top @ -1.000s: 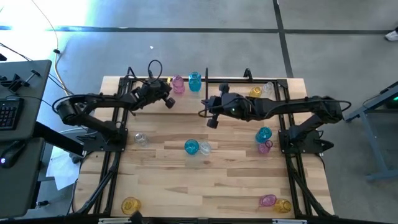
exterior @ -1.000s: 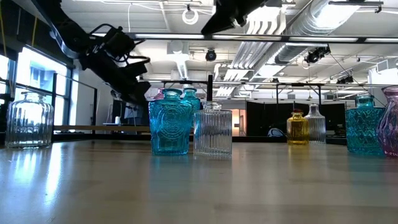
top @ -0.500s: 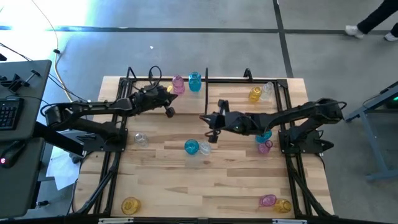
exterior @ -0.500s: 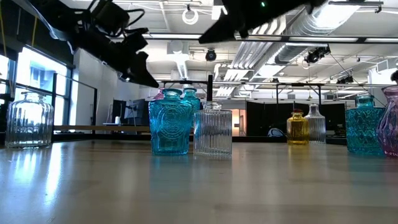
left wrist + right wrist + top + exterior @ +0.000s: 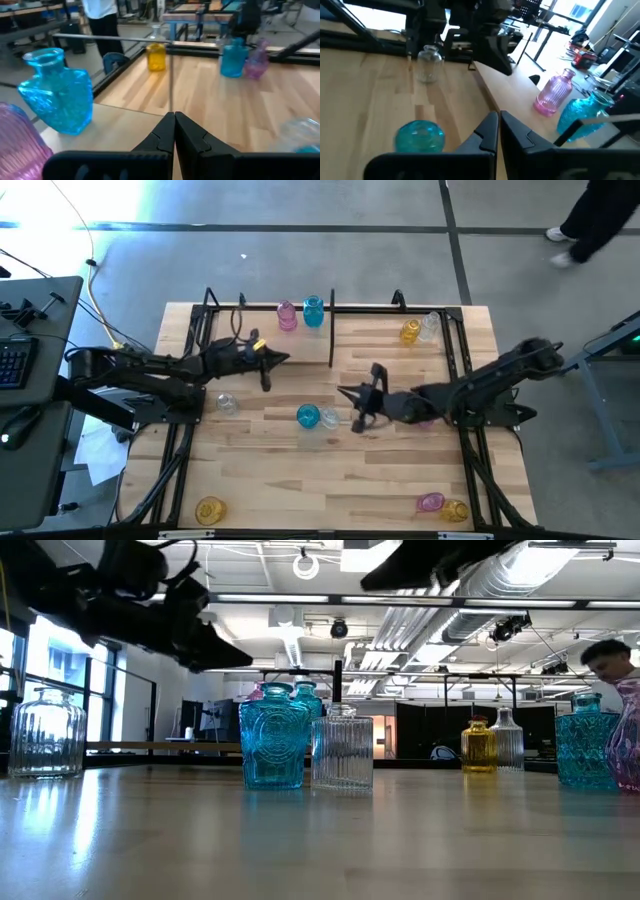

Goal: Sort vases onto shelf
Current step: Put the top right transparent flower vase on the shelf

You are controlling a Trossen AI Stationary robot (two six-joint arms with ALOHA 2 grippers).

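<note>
While a person (image 5: pixel 598 218) passes, two vases (image 5: pixel 308 416) stand on the shelf (image 5: pixel 331 330).

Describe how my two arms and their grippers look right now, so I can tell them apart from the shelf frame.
Both arms are dark, nearly black, jointed segments, thicker than the thin black metal rod shelf frame. Thin black cables loop along the left arm. The left gripper carries a small yellow marking near its wrist; the right gripper shows none. Each gripper ends in two matte black, wedge-shaped fingers tapering to a point.
</note>
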